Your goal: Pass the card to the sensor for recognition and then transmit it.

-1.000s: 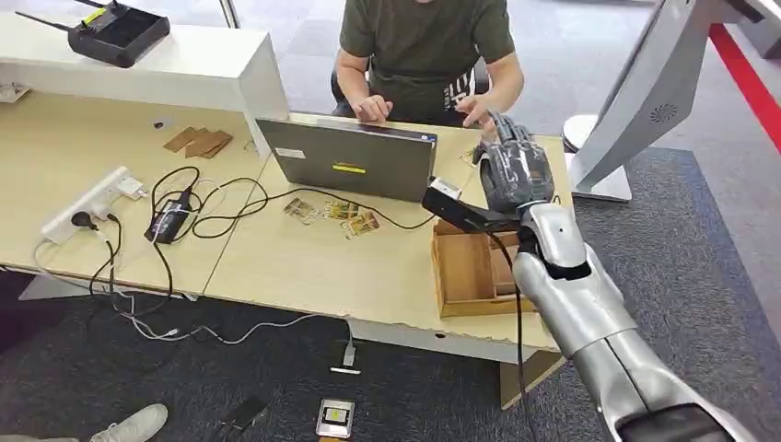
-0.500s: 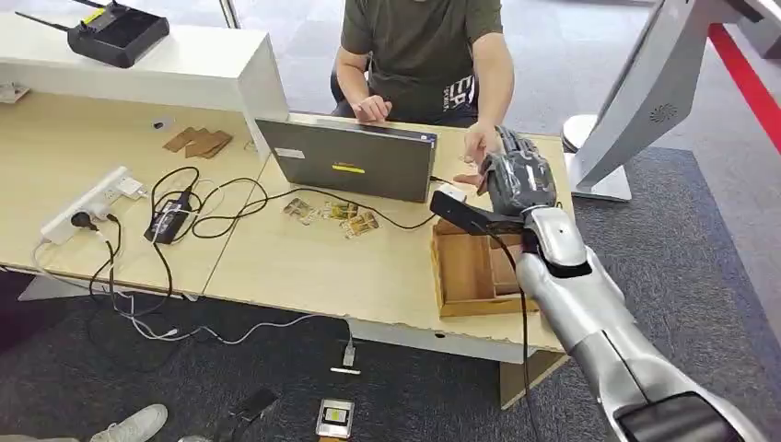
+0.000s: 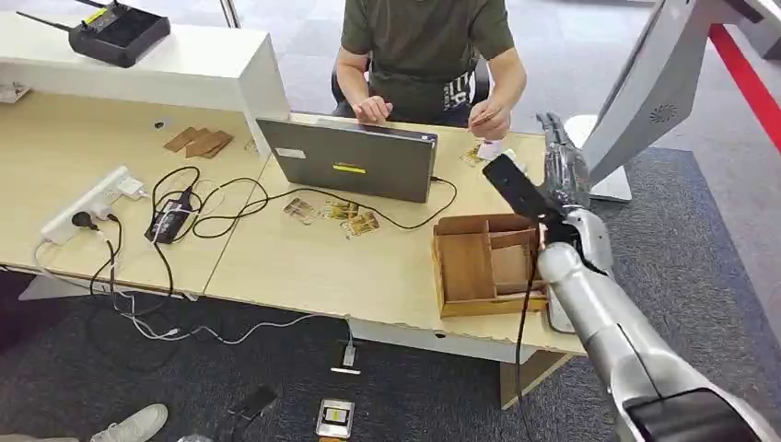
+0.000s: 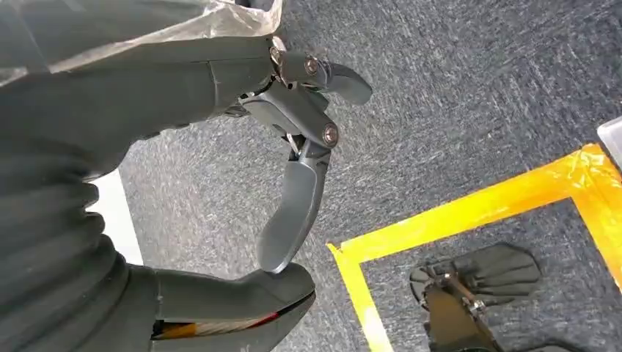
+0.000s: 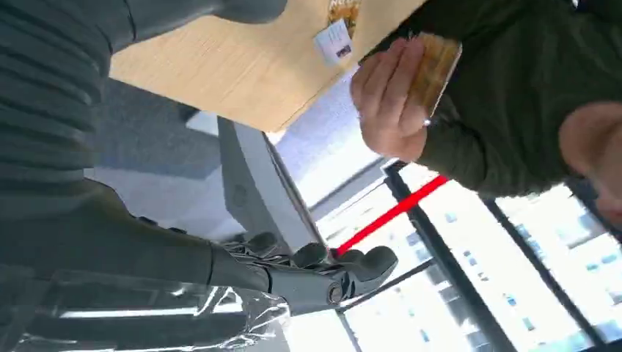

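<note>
A person across the desk pinches a yellowish card [image 5: 434,64] in a hand [image 3: 488,120], seen small in the head view as the card [image 3: 481,117]. My right hand [image 3: 562,170] hovers edge-on over the desk's far right end, a short way right of that hand, fingers [image 5: 323,273] stretched out and holding nothing. On the desk below the person's hand lie another card [image 3: 472,156] and a small white tag [image 5: 334,40]. My left hand [image 4: 293,183] hangs over the carpet with loosely bent fingers, empty. I cannot pick out a sensor.
A wooden divided tray [image 3: 483,267] sits at the desk's near right corner under my forearm. A grey laptop [image 3: 355,157] stands mid-desk, with several cards [image 3: 332,212] and cables [image 3: 184,207] in front. A white kiosk stand [image 3: 645,92] rises right of the desk.
My right hand swung right and turned edge-on, uncovering the tray. The person's hand, which met my hand half a second ago, drew back holding the card.
</note>
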Available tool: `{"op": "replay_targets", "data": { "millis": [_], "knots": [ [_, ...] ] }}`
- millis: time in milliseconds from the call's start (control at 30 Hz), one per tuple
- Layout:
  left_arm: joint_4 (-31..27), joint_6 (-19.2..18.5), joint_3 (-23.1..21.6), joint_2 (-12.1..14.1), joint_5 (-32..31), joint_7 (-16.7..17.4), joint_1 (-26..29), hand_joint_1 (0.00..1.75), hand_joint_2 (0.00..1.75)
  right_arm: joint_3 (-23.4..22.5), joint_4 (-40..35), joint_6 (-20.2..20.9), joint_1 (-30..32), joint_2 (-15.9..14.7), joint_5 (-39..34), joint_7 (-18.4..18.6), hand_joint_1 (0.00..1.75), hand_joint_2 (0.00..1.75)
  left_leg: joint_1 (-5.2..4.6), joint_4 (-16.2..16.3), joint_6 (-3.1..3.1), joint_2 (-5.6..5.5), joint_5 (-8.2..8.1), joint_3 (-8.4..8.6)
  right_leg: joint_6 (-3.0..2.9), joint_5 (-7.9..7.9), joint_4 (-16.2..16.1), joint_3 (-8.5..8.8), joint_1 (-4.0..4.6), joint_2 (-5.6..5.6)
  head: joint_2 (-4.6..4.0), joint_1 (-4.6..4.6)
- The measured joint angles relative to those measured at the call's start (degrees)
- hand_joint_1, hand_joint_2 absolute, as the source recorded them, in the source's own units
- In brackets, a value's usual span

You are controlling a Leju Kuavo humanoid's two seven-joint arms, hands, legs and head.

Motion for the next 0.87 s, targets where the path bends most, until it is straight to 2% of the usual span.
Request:
{"op": "replay_targets", "data": {
  "millis": [133, 267, 367, 533, 733, 867],
  "knots": [
    [0.02, 0.63, 0.02, 0.24, 1.37, -0.50, 1.10, 0.00, 1.75, -6.74, 2.25, -1.14, 1.44, -4.09, -20.19, -5.19, 0.00, 1.75, 0.00, 0.00, 0.06, 0.00, -0.04, 0.01, 0.03, 0.00, -0.10, 0.09, 0.00, -0.01, 0.00, 0.02],
    [0.04, 1.38, 0.06, 0.87, 3.33, -2.06, 2.57, 0.00, 1.75, -14.48, 5.93, 1.40, 6.67, -8.39, -38.42, -8.86, 0.00, 1.75, 0.02, 0.01, 0.17, -0.04, -0.13, 0.05, 0.08, -0.04, -0.21, 0.22, 0.01, -0.04, 0.00, 0.02],
    [0.09, 2.08, 0.50, 1.42, 5.01, -3.28, 3.83, 0.00, 1.75, -19.66, 8.73, 3.14, 12.07, -10.49, -44.50, -9.34, 0.00, 1.75, 0.00, -0.01, 0.22, -0.07, -0.23, 0.07, 0.11, -0.07, -0.22, 0.20, 0.00, -0.02, 0.00, 0.02],
    [0.09, 2.38, 1.55, 2.27, 7.13, -5.25, 5.64, 0.00, 1.75, -26.11, 13.38, 4.98, 22.85, -11.73, -51.43, -6.19, 0.00, 1.75, 0.04, -0.04, 0.21, -0.10, -0.34, 0.10, 0.14, -0.22, -0.23, 0.24, 0.03, -0.04, 0.00, -0.02],
    [0.09, 1.99, 3.15, 3.74, 9.36, -6.89, 7.24, 0.00, 1.75, -31.48, 17.91, 9.90, 34.70, -11.01, -56.98, 3.65, 0.00, 1.75, 0.08, -0.08, 0.16, -0.13, -0.46, 0.12, 0.04, -0.37, -0.19, 0.29, 0.10, -0.05, 0.00, 0.02],
    [0.09, 1.71, 3.78, 4.26, 9.84, -7.08, 7.52, 0.00, 1.75, -33.47, 19.94, 11.36, 38.64, -9.74, -59.67, 7.54, 0.00, 1.75, 0.07, -0.09, 0.16, 0.06, -0.47, 0.25, 0.01, -0.41, -0.20, 0.28, 0.09, 0.00, 0.00, -0.07]
  ]
}}
